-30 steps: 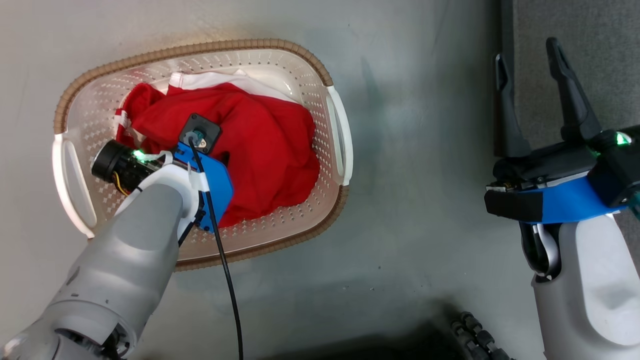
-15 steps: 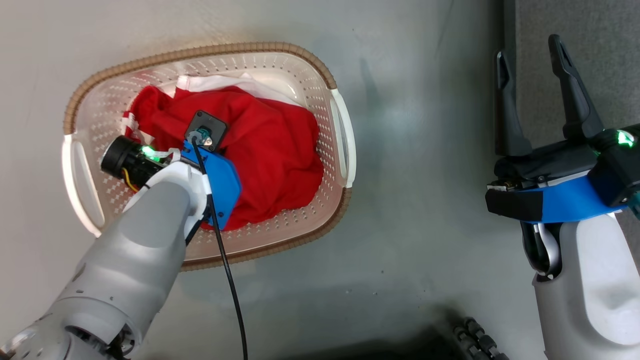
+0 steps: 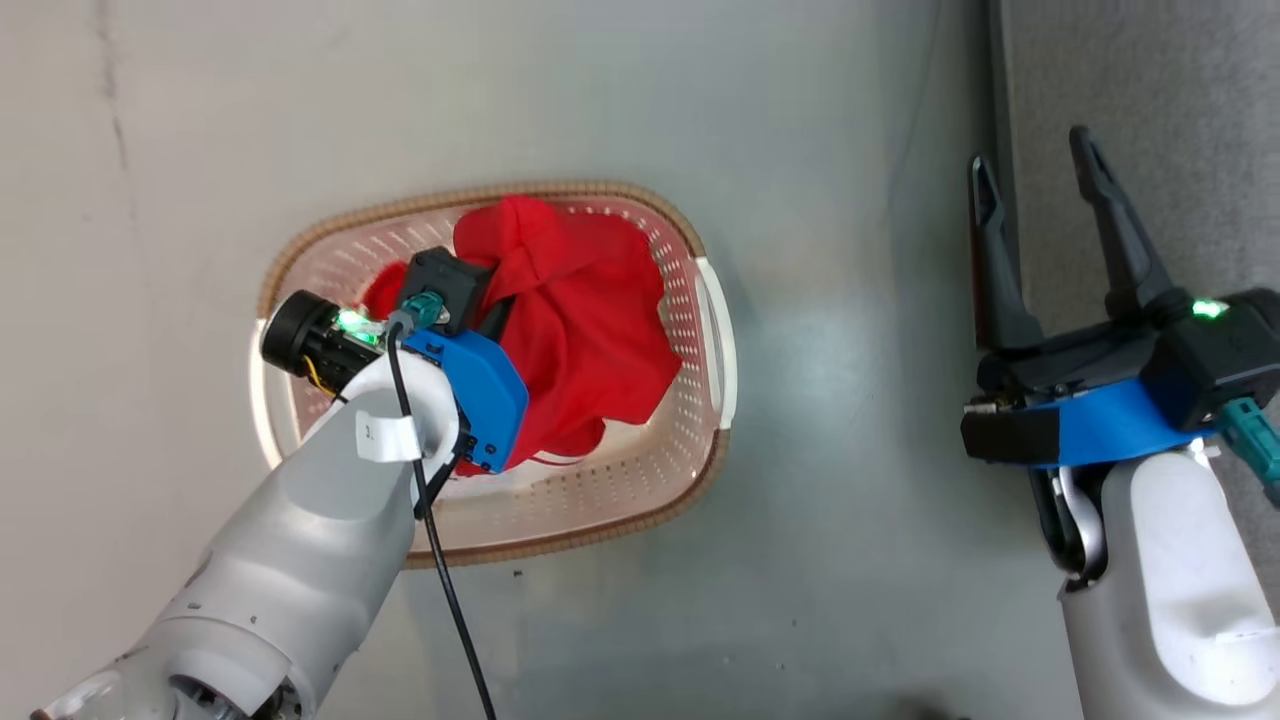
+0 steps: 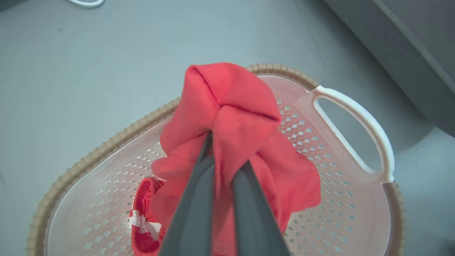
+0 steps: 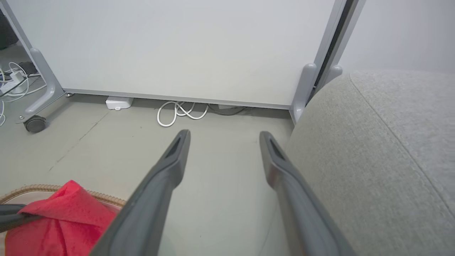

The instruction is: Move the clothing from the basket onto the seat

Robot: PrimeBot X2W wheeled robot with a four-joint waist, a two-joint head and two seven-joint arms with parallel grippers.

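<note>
Head view, lower left: a white paper tag (image 3: 385, 437) wrapped round the pale forearm bears one small dark mark, perhaps a "3", too small to read with certainty; no other writing can be made out. The left gripper (image 4: 220, 156) is closed tight on a bright red soft fabric garment (image 4: 231, 106), which hangs bunched above the cream perforated plastic laundry basket (image 4: 124, 134) at the centre of the frame. The fingertips are buried in the cloth. At the lower left of the left wrist view, a red fold with white striped trim lies on the basket bottom; whether it is part of the held garment cannot be told. The right gripper (image 3: 1035, 160) stands wide apart and empty at the right of the head view, beside the grey woven-fabric sofa seat (image 3: 1150, 80), which the frame edge cuts off. The basket rests on the grey floor (image 3: 850, 450).
</note>
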